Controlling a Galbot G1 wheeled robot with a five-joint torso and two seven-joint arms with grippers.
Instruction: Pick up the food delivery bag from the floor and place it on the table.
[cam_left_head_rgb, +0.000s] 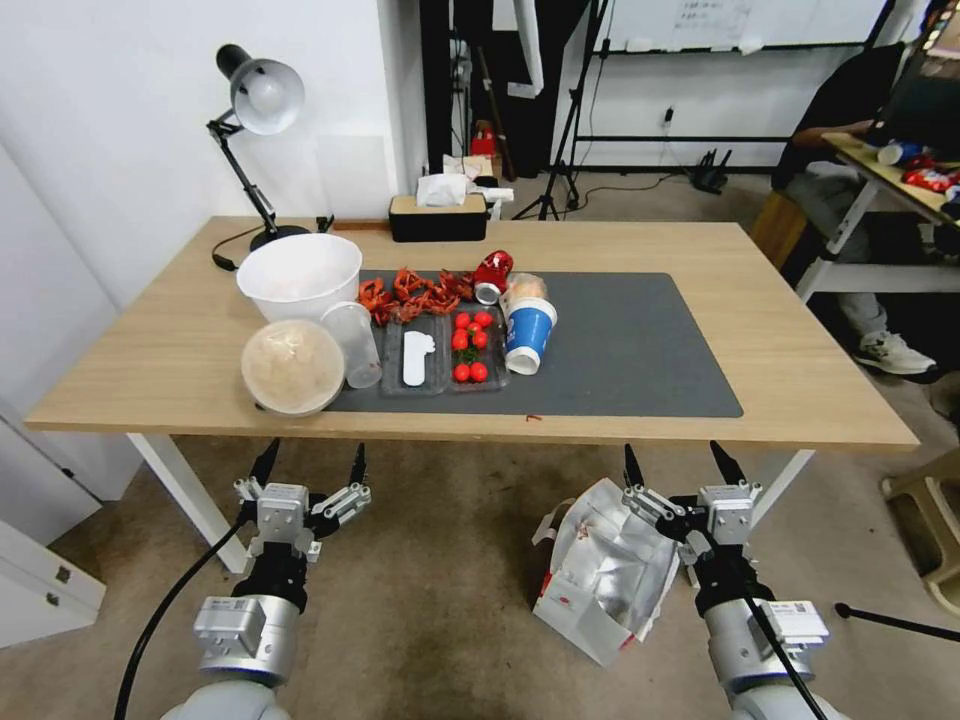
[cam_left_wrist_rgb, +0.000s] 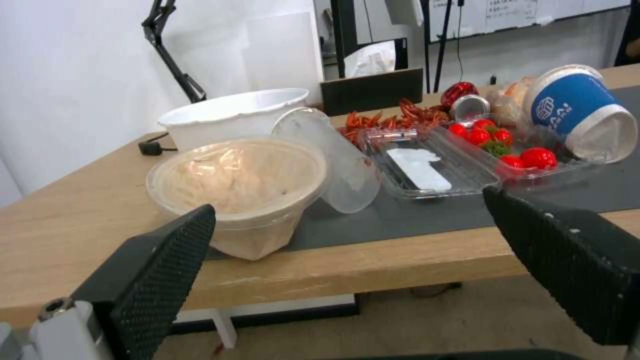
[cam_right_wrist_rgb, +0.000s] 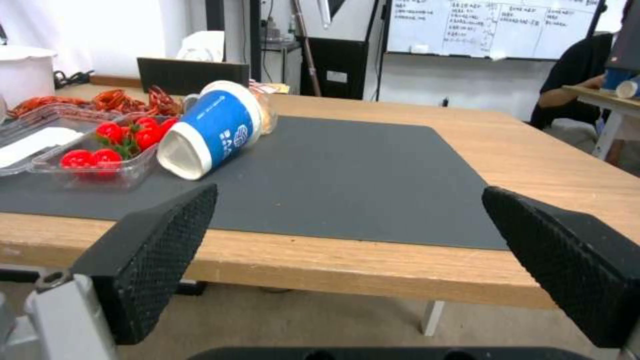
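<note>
Both end effectors hang with fingers spread wide and hold nothing, just in front of the desk (cam_left_head_rgb: 800, 400): the left end effector (cam_left_head_rgb: 308, 470) over bare floor (cam_left_head_rgb: 430, 600), the right end effector (cam_left_head_rgb: 680, 470) right above the food delivery bag (cam_left_head_rgb: 605, 570). That bag sits open on the floor beside the desk's near edge, silver lining showing, while the desk carries a white bowl (cam_left_head_rgb: 300, 272), cherry tomatoes (cam_left_head_rgb: 470, 345) and a tipped blue cup (cam_left_head_rgb: 528, 335) on its dark mat (cam_left_head_rgb: 630, 350)

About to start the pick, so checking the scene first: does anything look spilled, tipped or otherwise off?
Yes. The blue paper cup lies tipped on its side on the dark mat, and a red can lies on its side behind it. Red crayfish lie loose on the mat. The food delivery bag sits tilted and open on the floor.
</note>
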